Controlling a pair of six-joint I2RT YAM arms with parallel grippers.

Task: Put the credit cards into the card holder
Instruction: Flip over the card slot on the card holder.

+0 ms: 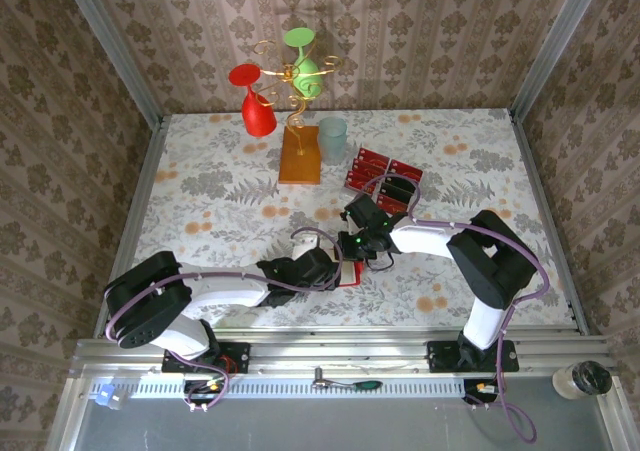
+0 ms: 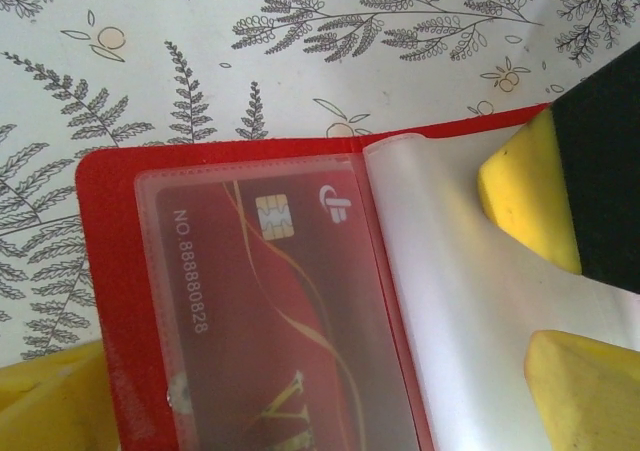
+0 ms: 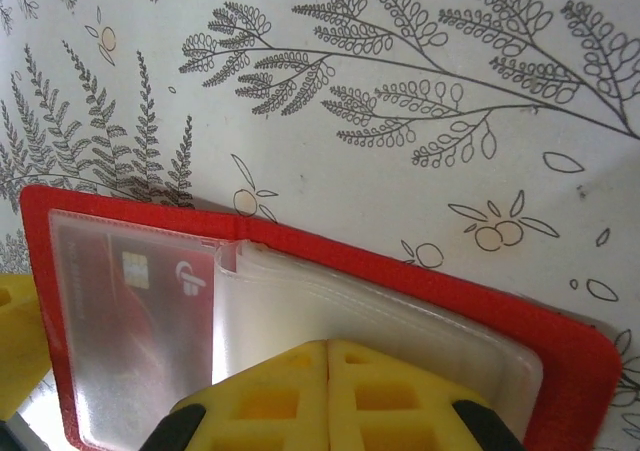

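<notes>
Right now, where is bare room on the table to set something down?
Bare cloth: left of the stand base, toward its left edge; also far right, beyond the card tray. Crowded: that base, cup and tray at back centre, and mid-table, where left gripper and right gripper meet over the card holder.

- The card holder (image 1: 349,274) lies open on the table (image 1: 200,171), near its centre.
- One card (image 2: 262,306) sits in its left pocket.
- More credit cards (image 1: 383,179) lie farther back, slightly right.
- Left of those stands a stand base (image 1: 300,155), with a cup (image 1: 332,139) just beside it.
</notes>
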